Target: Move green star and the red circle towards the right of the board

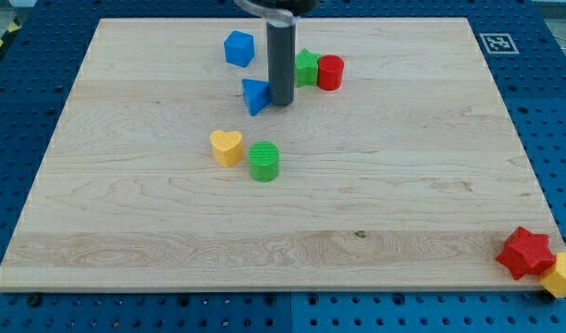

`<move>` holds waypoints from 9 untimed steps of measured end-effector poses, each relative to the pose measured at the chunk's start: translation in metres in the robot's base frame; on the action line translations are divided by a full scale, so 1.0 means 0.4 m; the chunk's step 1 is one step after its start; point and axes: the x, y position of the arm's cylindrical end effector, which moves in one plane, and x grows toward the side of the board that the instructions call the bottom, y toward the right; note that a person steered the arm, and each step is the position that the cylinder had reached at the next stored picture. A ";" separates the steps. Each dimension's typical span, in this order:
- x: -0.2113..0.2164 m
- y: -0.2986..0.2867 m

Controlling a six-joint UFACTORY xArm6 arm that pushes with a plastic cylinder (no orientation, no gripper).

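Observation:
The green star [307,67] lies near the view's top centre, touching the red circle [330,72] on its right. My tip [281,101] rests on the board just left of and slightly below the green star, partly hiding its left edge. A blue triangle-like block [255,94] sits right against the tip's left side.
A blue cube-like block [239,48] lies up and left of the tip. A yellow heart [227,146] and a green cylinder [264,161] sit near the middle. A red star [525,252] and a yellow block [564,275] sit at the wooden board's [403,185] bottom right corner.

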 end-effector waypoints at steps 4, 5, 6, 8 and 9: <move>-0.179 0.022; -0.148 0.097; -0.098 0.169; 0.008 0.291; 0.063 0.342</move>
